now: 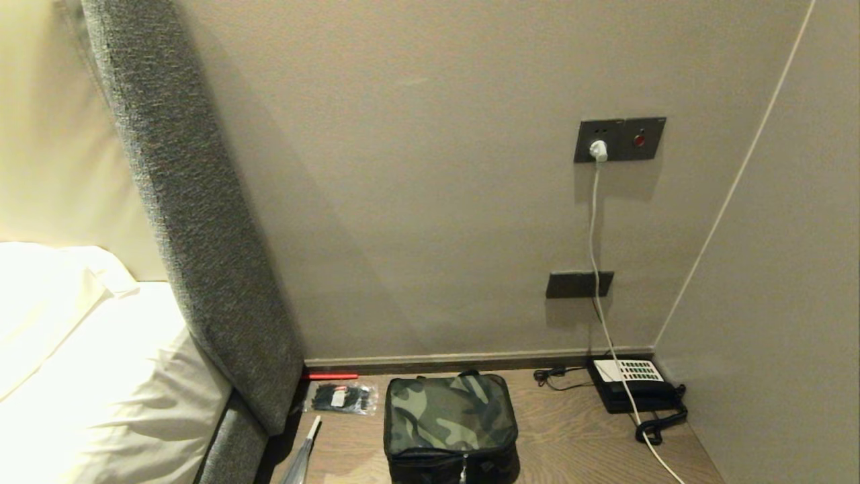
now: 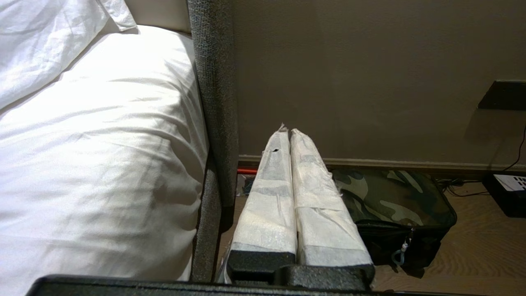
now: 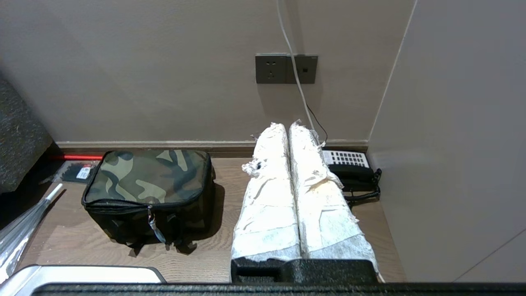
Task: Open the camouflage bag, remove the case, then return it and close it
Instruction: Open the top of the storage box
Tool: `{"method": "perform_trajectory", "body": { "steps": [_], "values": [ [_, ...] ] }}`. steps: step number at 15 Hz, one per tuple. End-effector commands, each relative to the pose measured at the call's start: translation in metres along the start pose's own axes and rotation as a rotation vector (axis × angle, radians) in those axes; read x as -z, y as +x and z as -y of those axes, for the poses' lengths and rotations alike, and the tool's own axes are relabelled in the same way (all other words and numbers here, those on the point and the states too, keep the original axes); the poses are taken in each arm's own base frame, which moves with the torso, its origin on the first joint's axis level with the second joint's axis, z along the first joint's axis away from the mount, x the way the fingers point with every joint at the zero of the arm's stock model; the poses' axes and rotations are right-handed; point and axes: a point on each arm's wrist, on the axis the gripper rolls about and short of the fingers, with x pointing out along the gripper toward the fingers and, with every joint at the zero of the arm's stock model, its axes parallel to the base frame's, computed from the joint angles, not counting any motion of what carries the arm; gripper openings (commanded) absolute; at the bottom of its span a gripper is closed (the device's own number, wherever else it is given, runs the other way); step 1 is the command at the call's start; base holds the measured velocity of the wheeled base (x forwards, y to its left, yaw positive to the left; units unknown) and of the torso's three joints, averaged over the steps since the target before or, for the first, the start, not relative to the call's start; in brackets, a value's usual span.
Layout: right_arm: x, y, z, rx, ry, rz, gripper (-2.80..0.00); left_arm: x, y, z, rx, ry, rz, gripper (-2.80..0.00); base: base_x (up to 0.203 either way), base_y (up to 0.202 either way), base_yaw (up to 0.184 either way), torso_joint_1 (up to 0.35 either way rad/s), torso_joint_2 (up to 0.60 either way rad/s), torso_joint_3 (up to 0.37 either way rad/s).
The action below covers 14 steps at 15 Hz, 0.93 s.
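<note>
The camouflage bag (image 1: 449, 420) (image 2: 394, 197) (image 3: 148, 176) sits zipped shut on the wooden bedside table (image 1: 571, 437), green camouflage on top with black sides and a zipper pull (image 3: 154, 226) hanging at its front. The case is hidden. My left gripper (image 2: 288, 130) hangs above the gap between bed and bag, its white-wrapped fingers pressed together with nothing between them. My right gripper (image 3: 287, 124) is shut and empty too, held above the table between the bag and the telephone. Neither arm shows in the head view.
A black telephone (image 1: 635, 383) (image 3: 349, 166) with a white keypad stands in the back right corner, its cord coiled beside it. A white cable (image 1: 594, 222) drops from the wall socket. A clear packet of black ties (image 1: 339, 398) lies left of the bag. A grey headboard (image 1: 195, 222) and bed (image 1: 87, 376) are on the left.
</note>
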Motion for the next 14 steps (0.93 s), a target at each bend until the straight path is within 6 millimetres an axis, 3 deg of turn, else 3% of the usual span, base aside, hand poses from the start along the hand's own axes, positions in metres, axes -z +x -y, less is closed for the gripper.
{"method": "perform_trajectory", "body": {
  "steps": [1,9,14],
  "values": [
    [0.0002,0.0,0.0,-0.002,0.001,-0.001,-2.8,0.0009,0.0001,0.0,-0.001,0.0,-0.001,-2.8,0.0,0.0,0.0,0.0,0.0,0.0],
    [0.0,0.0,0.0,-0.003,-0.002,0.001,-2.8,0.0007,0.0001,0.0,-0.002,0.0,-0.004,-2.8,0.0,0.0,0.0,0.0,0.0,0.0],
    [0.0,0.0,0.0,-0.003,-0.002,0.001,-2.8,0.0006,0.0001,0.0,-0.002,0.003,-0.003,-2.8,0.0,0.0,0.0,0.002,0.0,-0.165]
  ]
}}
